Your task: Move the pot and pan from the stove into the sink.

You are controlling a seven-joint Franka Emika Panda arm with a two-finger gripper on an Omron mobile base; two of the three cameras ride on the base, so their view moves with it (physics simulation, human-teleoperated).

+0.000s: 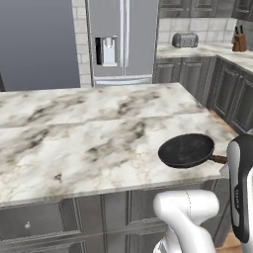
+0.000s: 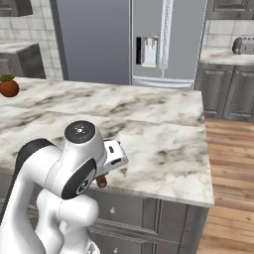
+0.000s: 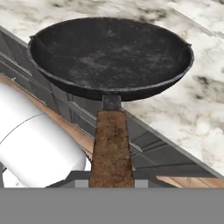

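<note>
You have the gripper clamped on the brown straight handle of the shallow black frying pan, stiff but front-heavy, likely to droop over the near counter edge.

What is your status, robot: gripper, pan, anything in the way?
Gripper shut on the pan's brown handle. Pan held level over the marble counter edge. Nothing near it on the counter.
</note>
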